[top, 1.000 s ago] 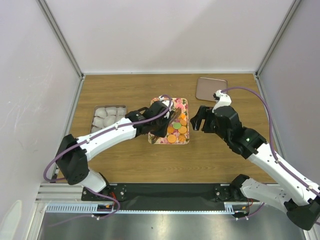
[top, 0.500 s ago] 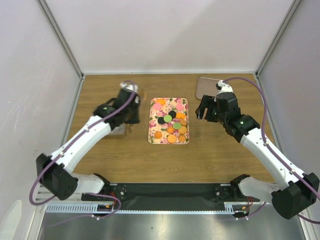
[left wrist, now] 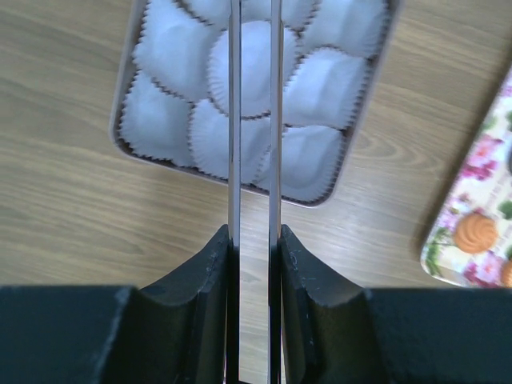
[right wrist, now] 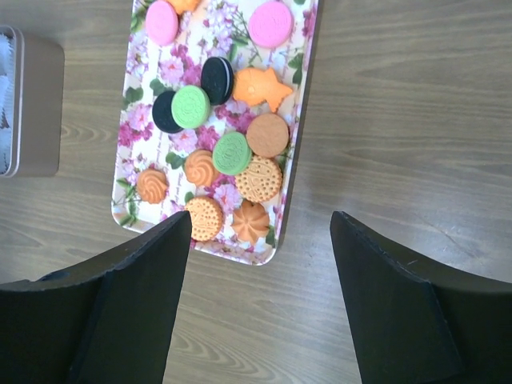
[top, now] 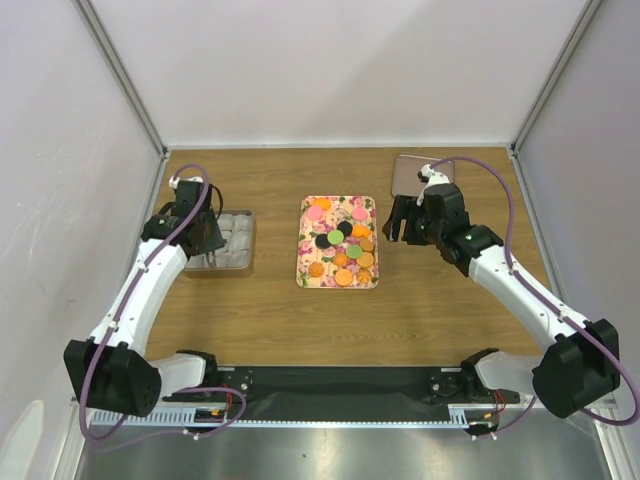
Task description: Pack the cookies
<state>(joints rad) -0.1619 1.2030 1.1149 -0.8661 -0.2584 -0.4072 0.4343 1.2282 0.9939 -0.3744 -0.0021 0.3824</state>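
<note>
Orange cookies (right wrist: 258, 179) are counted eight, pink two, green two, black two, on one tray (right wrist: 298, 104). Right gripper (right wrist: 260, 224) is spread wide, empty. Left gripper (left wrist: 253, 160) is nearly closed; whether anything is held cannot be told.

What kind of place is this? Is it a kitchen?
Probably a robot test booth, not a kitchen: plain white walls box in a wooden table, a left arm and right arm are bolted at its near edge, and cookies lie on a flowered tray.

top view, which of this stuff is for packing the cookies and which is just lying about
For the job: cookies, floral tray, tin of paper cups. Whether anything is in left end effector cannot be told.
Lying about: flat brown lid at the back right.
</note>
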